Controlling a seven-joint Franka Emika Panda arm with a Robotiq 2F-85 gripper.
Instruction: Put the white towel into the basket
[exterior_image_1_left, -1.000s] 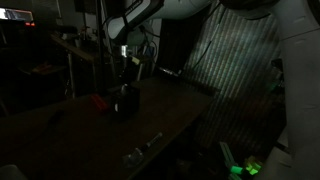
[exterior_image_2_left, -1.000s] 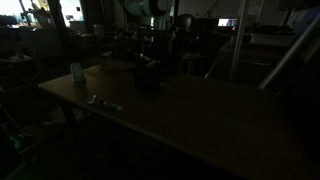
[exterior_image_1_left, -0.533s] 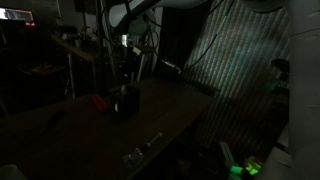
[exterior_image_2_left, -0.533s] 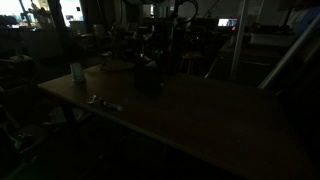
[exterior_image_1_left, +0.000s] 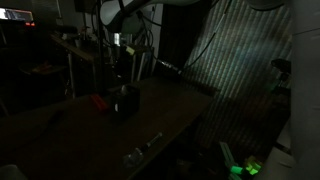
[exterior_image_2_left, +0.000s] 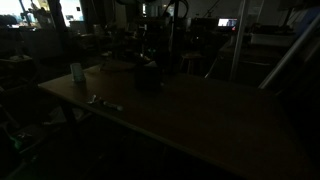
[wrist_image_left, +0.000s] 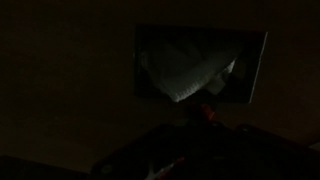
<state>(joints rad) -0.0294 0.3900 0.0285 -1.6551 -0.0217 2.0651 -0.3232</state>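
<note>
The scene is very dark. The basket is a dark box on the table; it also shows in the other exterior view. In the wrist view I look down into the basket, and the white towel lies inside it. My gripper hangs above the basket, apart from it. Its fingers are too dark to make out, and nothing shows between them.
A small red object lies beside the basket and shows in the wrist view. A pale cup and small items sit near the table's edge. Dark clutter and stands fill the background behind the table.
The arm has risen above the basket, shifting left in one exterior view. The basket has not moved.
</note>
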